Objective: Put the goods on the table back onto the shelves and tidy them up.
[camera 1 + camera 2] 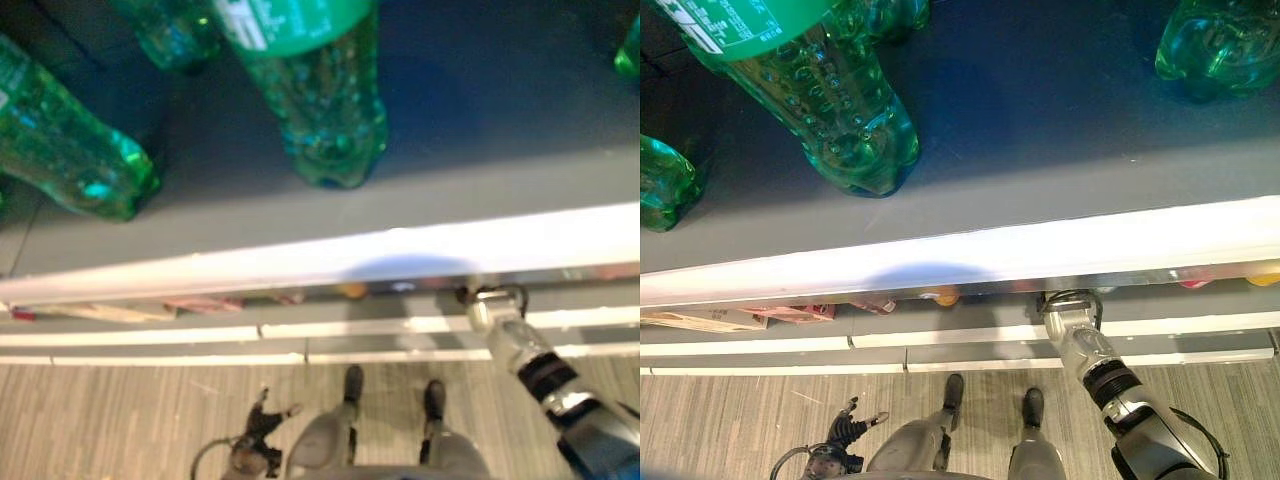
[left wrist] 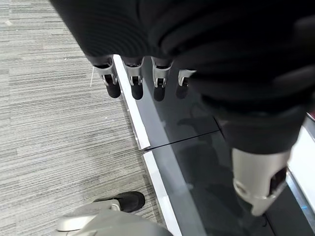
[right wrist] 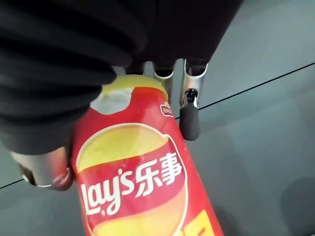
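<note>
Red crisp tube (image 3: 138, 172) clasped in right hand (image 3: 189, 115), left hand (image 2: 135, 81) hanging relaxed

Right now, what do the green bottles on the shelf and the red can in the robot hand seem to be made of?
The green bottles look like clear green plastic: light passes through and the bases are moulded in lobes. The red can, held by the right robot hand, has a glossy printed wall, probably coated card or film; the pictures leave that open. The shelf looks like matt grey painted metal.
</note>
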